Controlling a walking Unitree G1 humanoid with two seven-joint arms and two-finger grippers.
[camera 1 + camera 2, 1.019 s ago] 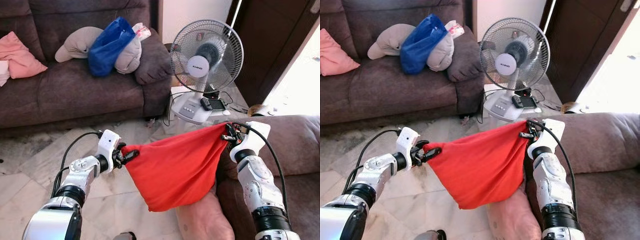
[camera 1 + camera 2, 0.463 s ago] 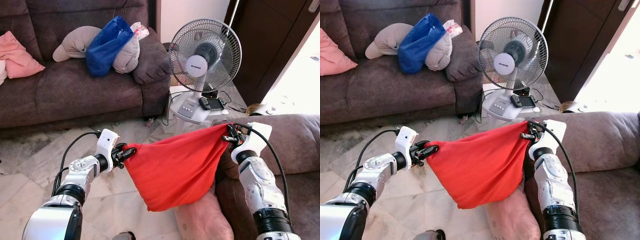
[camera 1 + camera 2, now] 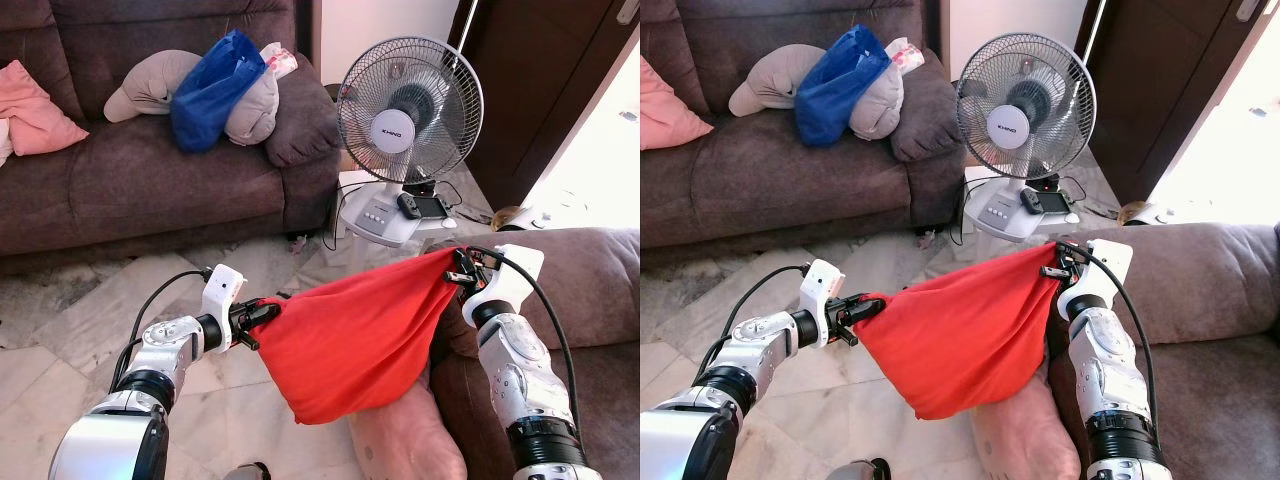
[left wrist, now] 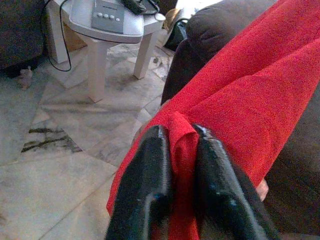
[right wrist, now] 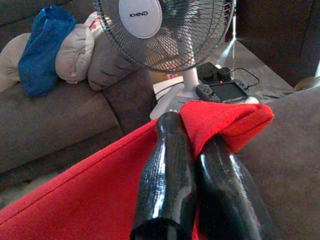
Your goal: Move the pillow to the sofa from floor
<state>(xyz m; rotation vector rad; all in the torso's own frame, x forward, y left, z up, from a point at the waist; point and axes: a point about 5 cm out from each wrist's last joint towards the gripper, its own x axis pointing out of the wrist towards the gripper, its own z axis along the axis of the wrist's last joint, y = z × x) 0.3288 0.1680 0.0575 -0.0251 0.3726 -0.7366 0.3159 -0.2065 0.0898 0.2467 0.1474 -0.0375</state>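
pillow: the red pillow [image 3: 350, 340] hangs in the air, stretched between both hands, just beside the near sofa
left hand: left hand [image 3: 262, 318] is clamped on one corner, out over the marble floor [image 3: 80, 320]
right hand: right hand [image 3: 462, 270] is pinching the other corner, right at the sofa arm
background: white fan [image 3: 410, 110] on a small stool, with the far sofa [image 3: 150, 180] and its blue bag [image 3: 215, 88] behind

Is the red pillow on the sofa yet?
Not yet. The pick-up is done: the red pillow hangs above the floor. The left gripper and right gripper each pinch a corner with shut fingers. Still left: putting it on a sofa and letting go.
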